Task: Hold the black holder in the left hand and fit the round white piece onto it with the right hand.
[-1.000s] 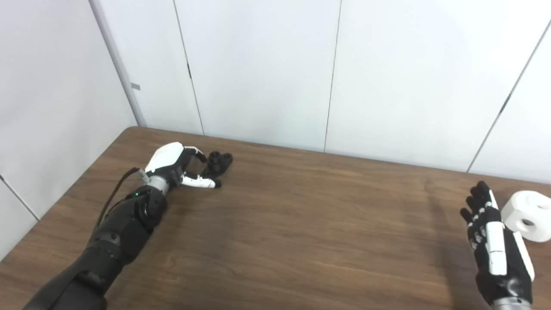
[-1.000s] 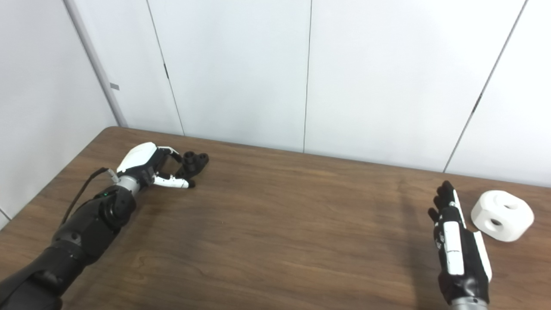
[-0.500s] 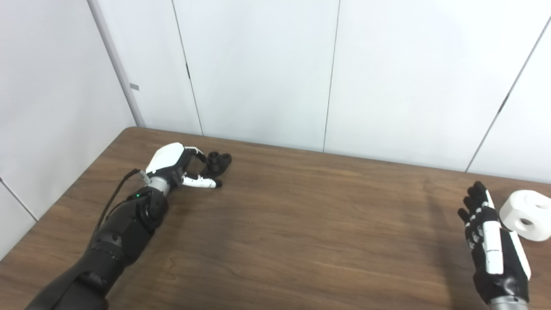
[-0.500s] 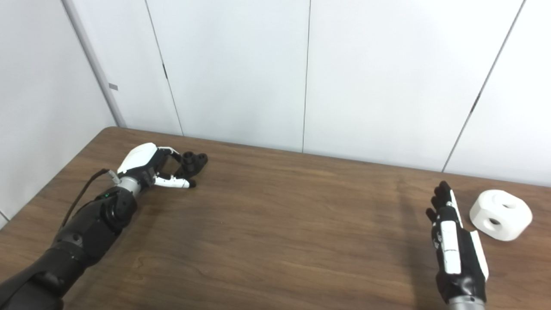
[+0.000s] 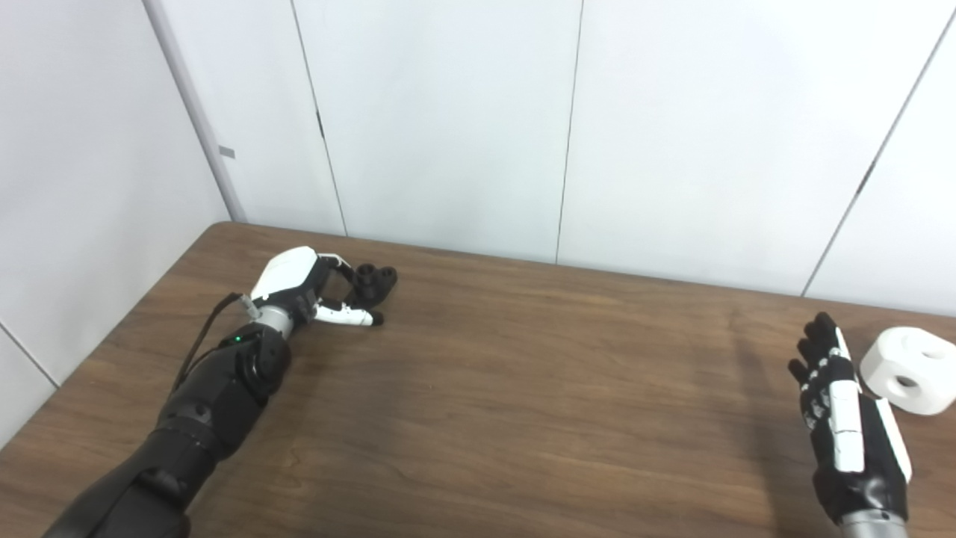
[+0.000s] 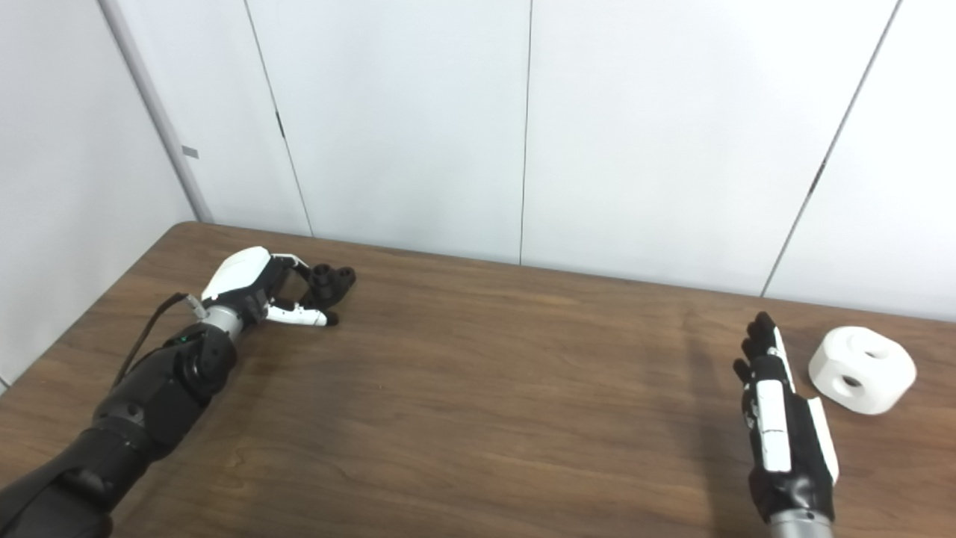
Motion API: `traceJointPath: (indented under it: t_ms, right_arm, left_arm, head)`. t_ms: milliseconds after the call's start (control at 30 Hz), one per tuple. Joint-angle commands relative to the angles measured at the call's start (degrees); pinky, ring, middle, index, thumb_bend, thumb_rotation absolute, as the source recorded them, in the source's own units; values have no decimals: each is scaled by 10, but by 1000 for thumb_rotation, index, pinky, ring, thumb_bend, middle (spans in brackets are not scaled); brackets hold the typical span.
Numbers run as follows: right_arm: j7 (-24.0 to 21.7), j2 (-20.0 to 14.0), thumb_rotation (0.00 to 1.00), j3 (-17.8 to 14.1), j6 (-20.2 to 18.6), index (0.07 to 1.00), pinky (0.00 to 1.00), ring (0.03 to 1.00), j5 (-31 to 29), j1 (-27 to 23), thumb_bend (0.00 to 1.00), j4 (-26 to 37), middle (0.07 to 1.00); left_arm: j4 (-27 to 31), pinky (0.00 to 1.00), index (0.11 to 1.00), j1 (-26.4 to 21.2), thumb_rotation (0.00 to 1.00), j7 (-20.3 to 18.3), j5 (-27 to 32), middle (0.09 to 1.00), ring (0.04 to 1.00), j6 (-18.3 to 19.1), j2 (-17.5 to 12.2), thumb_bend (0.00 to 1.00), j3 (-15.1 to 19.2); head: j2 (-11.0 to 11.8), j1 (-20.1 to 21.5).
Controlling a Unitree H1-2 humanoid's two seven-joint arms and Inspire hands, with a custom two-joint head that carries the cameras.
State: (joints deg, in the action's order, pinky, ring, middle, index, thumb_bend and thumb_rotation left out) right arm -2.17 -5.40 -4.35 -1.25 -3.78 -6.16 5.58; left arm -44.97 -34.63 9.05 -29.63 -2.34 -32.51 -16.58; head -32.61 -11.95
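- The right eye view shows the round white piece whole, with one hole in its top face and one in its side; in the left eye view it sits closer to the picture's right edge.
- Both views show a brown wooden table in front of white wall panels; a thin cable runs along the left forearm.
- Nothing lies on the table between the two hands, and nothing blocks the way to either part.
- The black holder lies on the table near its far left corner, with round sockets showing on top.
- The left hand rests beside the holder, fingers curled at its left, far side and thumb stretched below it; whether they actually grip it, I cannot tell.
- The right hand is held edge-up with fingers straight and pressed together, holding nothing.
- The white piece rests on the table just to the right of that hand, apart from it.
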Motion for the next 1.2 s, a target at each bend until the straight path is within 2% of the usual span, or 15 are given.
traceJointPath:
  t_ms: [0, 267, 300, 333, 433, 700, 1167]
  right_arm:
    - [2, -1, 971, -4, 27, 1000, 987, 1000, -3, -11, 514, 20, 1000]
    - [5, -3, 966, -7, 28, 1000, 992, 1000, 1, -7, 531, 22, 1000]
    - [5, -3, 967, -6, 29, 1000, 989, 1000, 3, -7, 533, 23, 1000]
    - [5, -3, 969, -7, 30, 1000, 983, 1000, 2, -7, 534, 23, 1000]
    - [6, -2, 954, -8, 27, 1000, 985, 1000, 2, -7, 546, 26, 1000]
    - [10, 1, 937, -10, 30, 1000, 976, 1000, 3, -11, 576, 27, 1000]
    - [17, 2, 944, -13, 15, 1000, 961, 992, 5, -15, 583, 41, 1000]
  left_arm:
    - [-14, 909, 616, -1, 202, -11, -17, 779, 858, -21, 19, 967, -21]
    - [-38, 879, 566, -5, 72, 41, -15, 719, 819, -43, 26, 942, -20]
    - [-43, 887, 529, -5, 65, 45, -10, 716, 822, -49, 28, 738, -16]
    - [-47, 896, 504, -5, 58, 49, -8, 713, 825, -54, 30, 612, -15]
    - [-57, 902, 487, -9, 50, 56, -7, 705, 832, -63, 31, 532, -14]
    - [-67, 910, 486, -13, 45, 57, -17, 695, 843, -82, 24, 521, -27]
    - [-34, 935, 486, -7, 45, 26, -11, 714, 864, -88, 11, 521, -34]
  head:
    - [0, 1]
    - [-3, 8]
    - [-4, 8]
    - [-4, 8]
    - [-7, 8]
    - [-9, 10]
    - [-18, 13]
